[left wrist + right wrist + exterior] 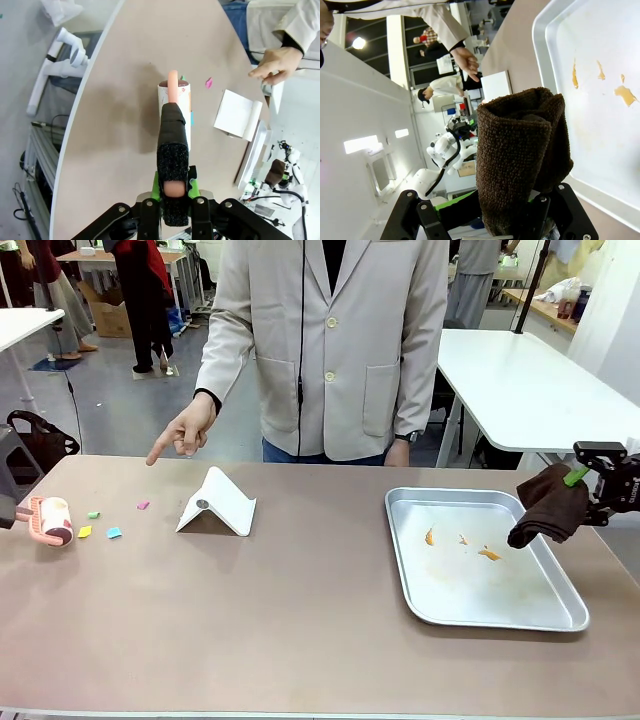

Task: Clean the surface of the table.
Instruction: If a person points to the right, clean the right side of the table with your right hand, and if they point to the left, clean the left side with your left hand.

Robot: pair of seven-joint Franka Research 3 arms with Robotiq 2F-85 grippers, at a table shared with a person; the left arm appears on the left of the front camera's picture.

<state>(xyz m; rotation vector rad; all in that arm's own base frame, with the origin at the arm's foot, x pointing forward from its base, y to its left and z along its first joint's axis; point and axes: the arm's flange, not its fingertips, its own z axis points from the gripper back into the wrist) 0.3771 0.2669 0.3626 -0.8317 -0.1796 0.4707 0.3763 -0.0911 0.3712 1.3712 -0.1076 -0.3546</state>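
- The counter (300, 640), brownish-taupe, spans the front view and lies beneath both tools.
- Left tool (174, 186): clamped on the pink handle of a lint roller (175, 102). The roller's drum lies at the counter's left end, just beside coloured paper scraps (100, 530).
- Right tool (580, 480): closed on a folded brown cloth (548, 508), which hangs over the right rim of a metal tray (470, 590) standing on the counter. Orange smears (488, 553) mark the tray floor.
- A person's hand (183, 432) points downward at the far edge, near a white folded stand (218, 502).

No writing, label or number is legible anywhere except on the side of the right gripper.
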